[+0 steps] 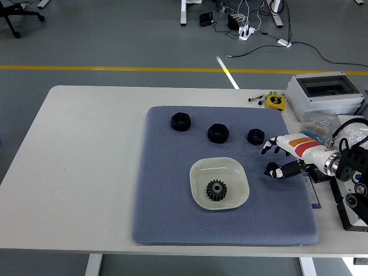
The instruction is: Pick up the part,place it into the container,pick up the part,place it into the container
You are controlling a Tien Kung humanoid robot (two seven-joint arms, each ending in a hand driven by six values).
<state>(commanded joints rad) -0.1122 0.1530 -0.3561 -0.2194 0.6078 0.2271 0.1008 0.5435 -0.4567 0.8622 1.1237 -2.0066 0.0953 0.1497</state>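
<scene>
Nearest you, the blue-grey mat covers the middle of the white table. On its near half sits the pale shallow dish, squarish with rounded corners. Inside it, toward the near side, a dark gear lies flat: toothed rim, lighter round hub in the centre. It looks metal, though the finish is hard to judge from here.

Right of the dish you see the right hand, white with an orange and red band, black fingertips. It hovers over the mat's right edge, apart from the dish, fingers loosely spread with thumb below, holding nothing. Its black arm comes in from the right edge.

Further back on the mat, three black nuts stand in a loose row, well apart from each other: the left nut, the middle nut and the smaller right nut. The right nut is just beside the hand's fingertips, not touching.

At the far right of the table: a yellow tape measure, a grey box with a clear lid, and clear bags of small bits.
</scene>
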